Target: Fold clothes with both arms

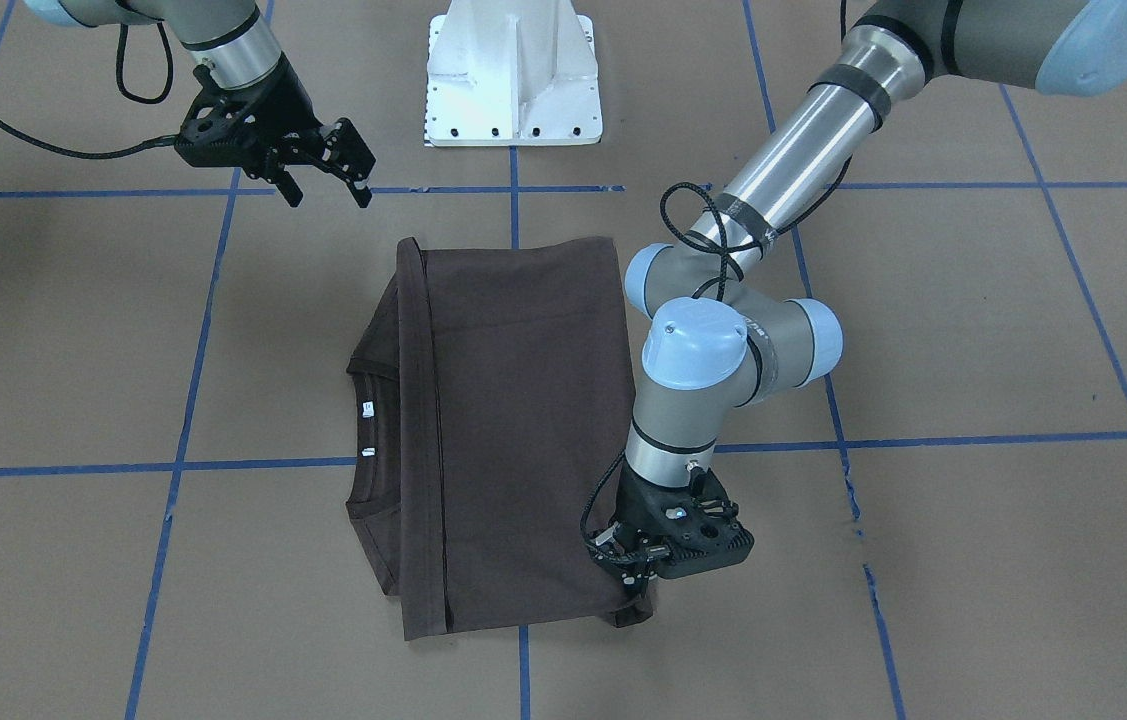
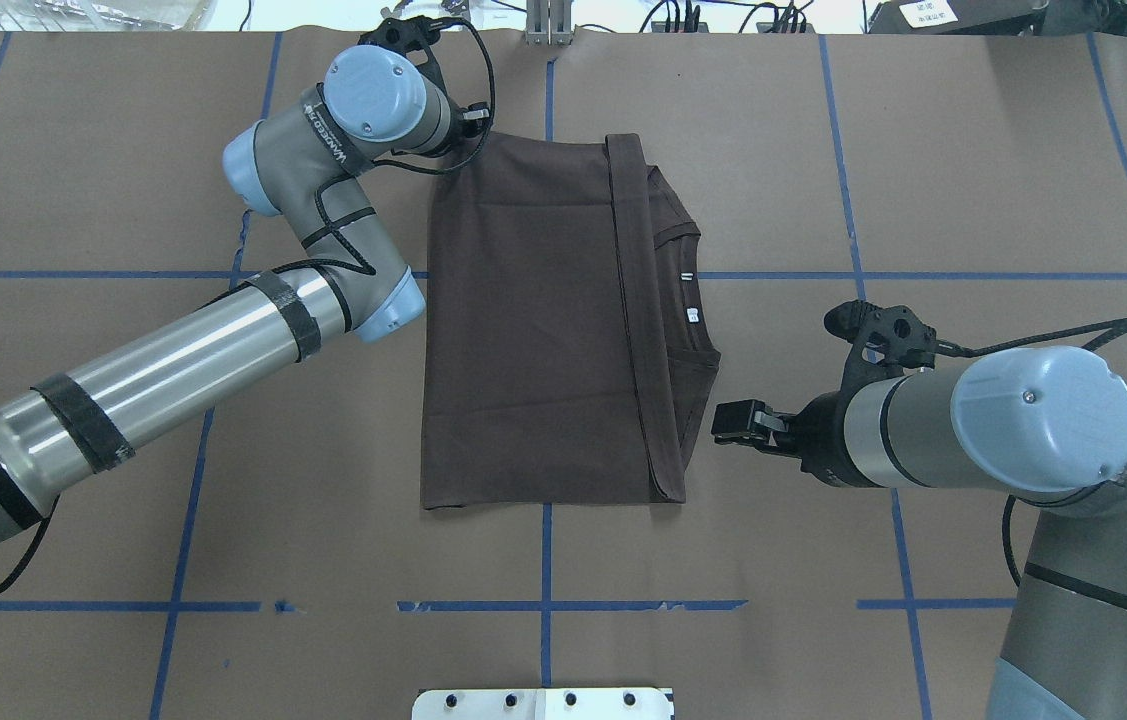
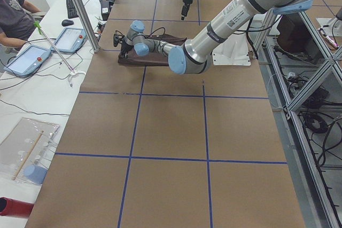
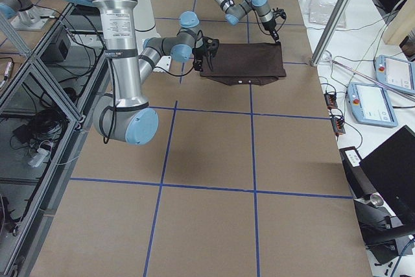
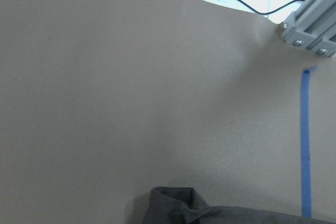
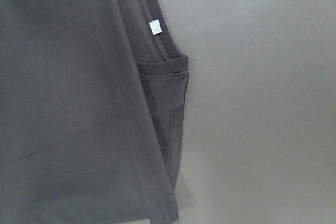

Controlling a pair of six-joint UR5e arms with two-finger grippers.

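The clothes are one dark brown T-shirt [image 2: 533, 320] folded into a flat rectangle, its collar and white tags [image 2: 691, 315] at the edge toward my right arm. My left gripper [image 1: 635, 578] hangs over the shirt's far left corner [image 5: 176, 205], which is slightly bunched. Its jaws are almost shut on the cloth. My right gripper [image 1: 326, 185] is open and empty, raised just off the shirt's near right edge [image 6: 173, 145]. In the overhead view that right gripper [image 2: 738, 420] points at the folded sleeve.
The white pedestal base [image 1: 513, 75] stands at the near middle of the brown table marked with blue tape lines [image 2: 543, 605]. A seated person [image 3: 13, 14] and control tablets [image 3: 26, 60] are on a side bench beyond the table's far edge, next to a metal post [image 3: 80, 9].
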